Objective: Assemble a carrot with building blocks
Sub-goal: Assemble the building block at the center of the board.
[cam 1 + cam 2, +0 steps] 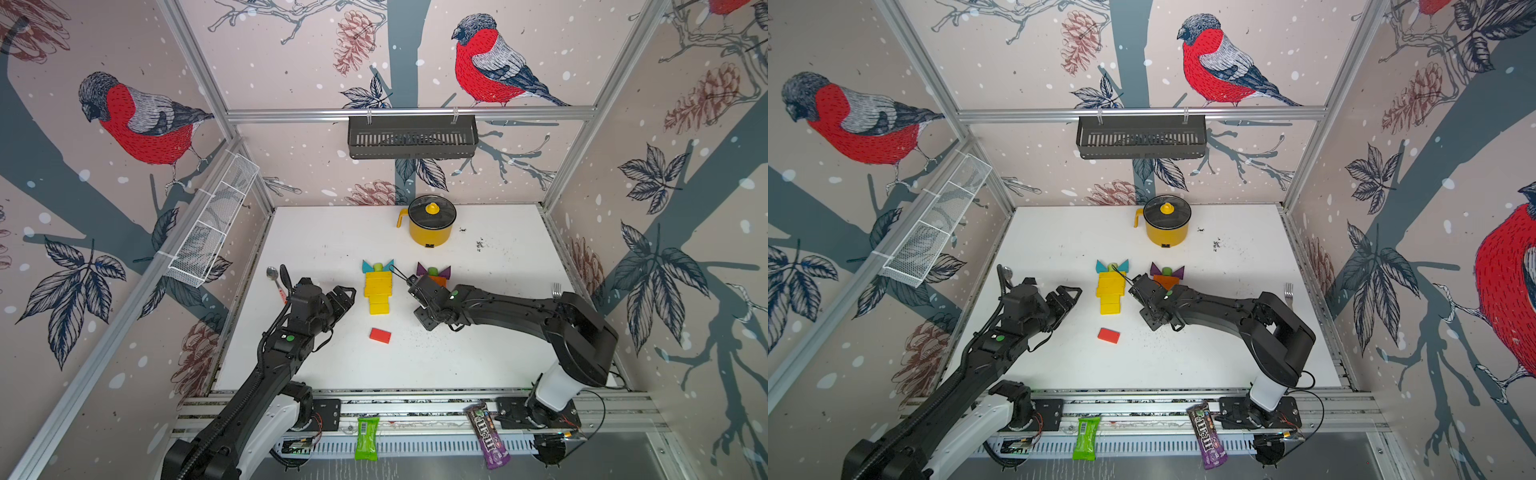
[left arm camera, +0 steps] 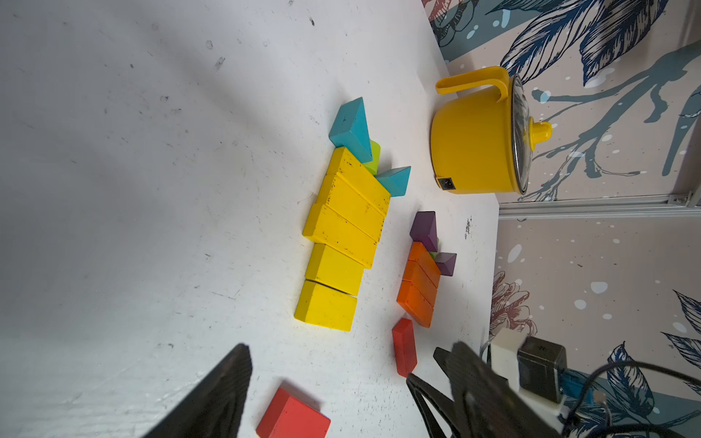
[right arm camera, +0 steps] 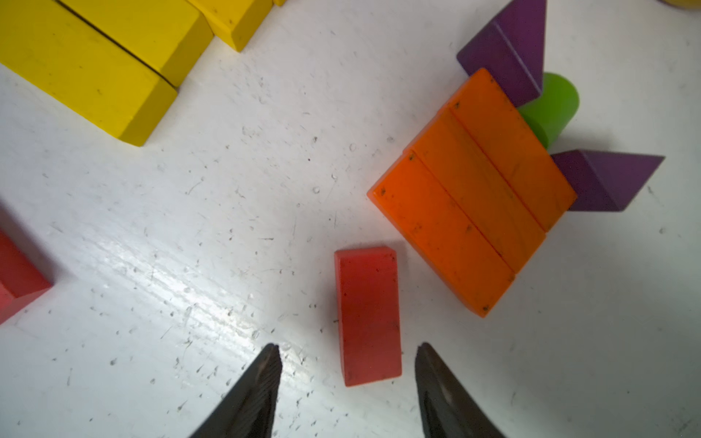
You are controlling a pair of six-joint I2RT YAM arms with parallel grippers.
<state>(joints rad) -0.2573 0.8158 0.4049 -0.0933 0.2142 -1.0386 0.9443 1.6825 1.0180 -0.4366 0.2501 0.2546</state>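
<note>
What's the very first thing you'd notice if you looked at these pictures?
Probably the big red-breasted birds printed on the walls all around. Next, the yellow block carrot with teal leaves in the middle of the white table, and a shorter orange carrot with purple leaves right beside it.

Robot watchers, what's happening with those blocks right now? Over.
Right fingers open, straddling red block beside orange carrot. Left fingers open, empty. Second red block loose. Nothing in the way.
</note>
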